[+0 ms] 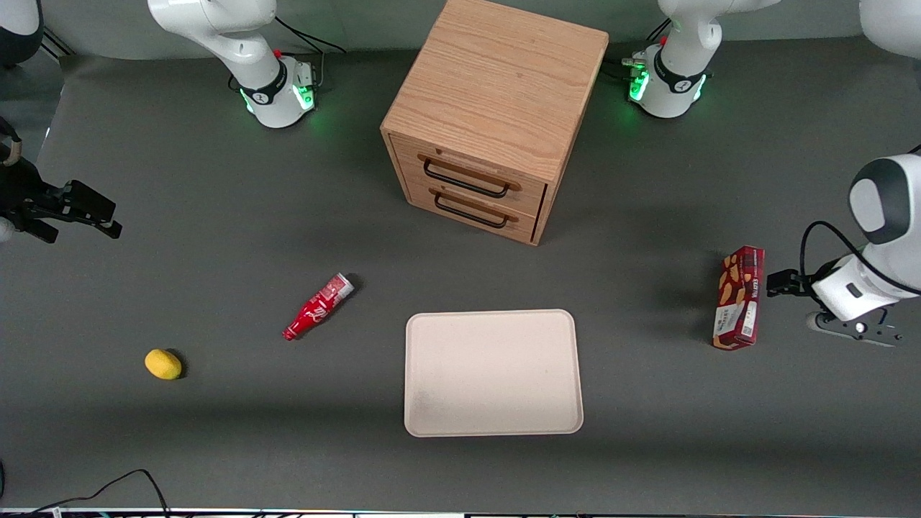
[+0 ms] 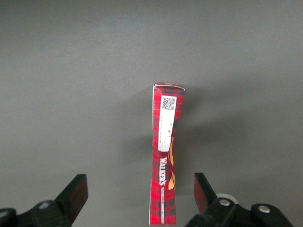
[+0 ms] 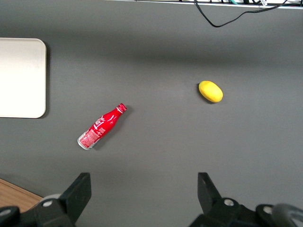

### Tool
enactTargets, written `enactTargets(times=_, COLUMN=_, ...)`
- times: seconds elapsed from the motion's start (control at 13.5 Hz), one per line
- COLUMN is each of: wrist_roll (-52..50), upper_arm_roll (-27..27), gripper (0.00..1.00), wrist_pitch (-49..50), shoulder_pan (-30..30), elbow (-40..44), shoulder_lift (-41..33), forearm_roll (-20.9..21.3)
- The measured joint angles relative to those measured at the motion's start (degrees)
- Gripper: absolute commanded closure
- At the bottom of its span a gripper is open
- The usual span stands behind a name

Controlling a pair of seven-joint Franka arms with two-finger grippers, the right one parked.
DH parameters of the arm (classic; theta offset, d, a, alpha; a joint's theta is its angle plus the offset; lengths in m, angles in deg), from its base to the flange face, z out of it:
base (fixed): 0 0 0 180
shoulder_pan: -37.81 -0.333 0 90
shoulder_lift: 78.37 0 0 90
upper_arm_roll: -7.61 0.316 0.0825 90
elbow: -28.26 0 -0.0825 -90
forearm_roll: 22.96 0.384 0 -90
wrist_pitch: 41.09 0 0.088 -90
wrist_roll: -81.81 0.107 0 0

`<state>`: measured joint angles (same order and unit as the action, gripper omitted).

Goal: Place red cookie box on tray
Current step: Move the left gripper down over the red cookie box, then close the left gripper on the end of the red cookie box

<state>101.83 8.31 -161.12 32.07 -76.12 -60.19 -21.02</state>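
Risk of toppling red cookie box (image 1: 739, 298), standing on narrow edge on the table well apart from tray (image 1: 424, 424) toward the working arm's end, if open-fingered gripper (image 2: 140, 201) just beside it clips it while closing off-centre.

Even, diffuse overhead light falls on the dark grey matte bench (image 1: 216, 432), with no glare. The oak-coloured wooden two-drawer cabinet (image 1: 489, 115) and the long dark-red tartan cardboard cookie box (image 1: 739, 298) cast soft, blurred shadows. The left arm's gripper (image 2: 141, 201), above the box, has dark open fingers (image 2: 75, 194) that look slightly soft against the sharper box label.
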Motion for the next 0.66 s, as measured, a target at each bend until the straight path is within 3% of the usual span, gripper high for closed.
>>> enactTargets(times=0.66, wrist_roll=4.1, upper_arm_roll=-0.1, gripper=0.0, wrist_pitch=-14.1, shoulder_pan=0.0, elbow=-10.1, shoulder_lift=2.3, forearm_roll=-3.0)
